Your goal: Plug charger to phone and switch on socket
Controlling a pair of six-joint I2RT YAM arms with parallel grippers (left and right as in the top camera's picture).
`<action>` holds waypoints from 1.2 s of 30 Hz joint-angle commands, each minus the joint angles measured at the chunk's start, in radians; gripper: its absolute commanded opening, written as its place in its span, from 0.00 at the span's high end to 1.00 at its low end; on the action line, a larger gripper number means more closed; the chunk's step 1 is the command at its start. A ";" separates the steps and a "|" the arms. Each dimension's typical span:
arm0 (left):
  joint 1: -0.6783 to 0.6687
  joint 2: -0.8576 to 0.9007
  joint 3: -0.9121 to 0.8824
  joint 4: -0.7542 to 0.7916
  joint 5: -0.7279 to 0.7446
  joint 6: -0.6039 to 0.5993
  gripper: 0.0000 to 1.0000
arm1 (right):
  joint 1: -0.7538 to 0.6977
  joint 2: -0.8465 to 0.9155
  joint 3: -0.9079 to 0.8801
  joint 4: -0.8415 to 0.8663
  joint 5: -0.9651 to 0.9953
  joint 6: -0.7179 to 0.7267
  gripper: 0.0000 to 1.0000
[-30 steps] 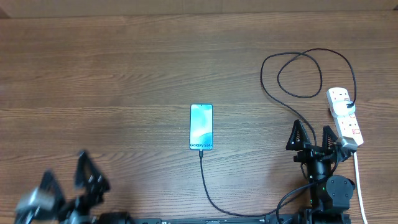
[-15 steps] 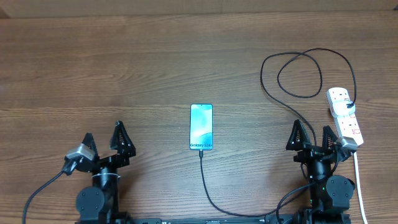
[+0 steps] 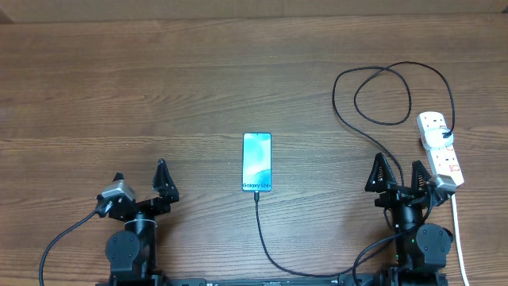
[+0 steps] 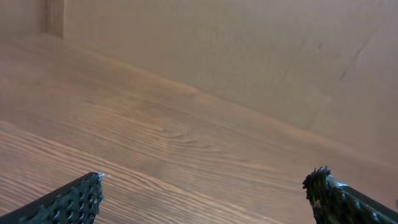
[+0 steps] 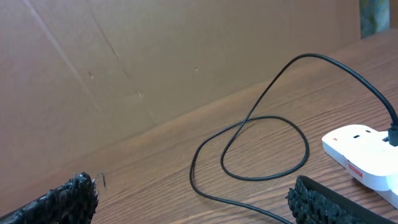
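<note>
Plainly, the charger (image 3: 258, 218) sat plugged into the phone (image 3: 256, 162); the left tool (image 3: 140, 171) and right tool (image 3: 398, 163) both gaped wide, holding nothing.

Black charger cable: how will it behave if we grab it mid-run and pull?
Likely floppy: the charger is thin and lies in loose loops, so it should drape from the jaws rather than hold shape. Probably light, but it meets the phone at one end and the socket at the other, so a tug may drag the phone.
</note>
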 commanded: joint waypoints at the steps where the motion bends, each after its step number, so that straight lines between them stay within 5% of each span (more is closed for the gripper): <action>1: 0.008 0.005 -0.003 -0.002 0.007 0.129 0.00 | 0.005 -0.003 -0.011 0.007 0.009 -0.004 0.00; 17: 0.008 0.005 -0.003 -0.002 0.017 0.125 0.00 | 0.005 -0.003 -0.010 0.006 0.009 -0.004 0.00; 22: 0.008 0.005 -0.003 -0.003 0.022 0.282 0.00 | 0.005 -0.003 -0.011 0.006 0.009 -0.004 0.00; 36: 0.008 0.005 -0.003 -0.002 0.022 0.282 0.00 | 0.005 -0.007 -0.010 0.005 0.009 -0.005 0.00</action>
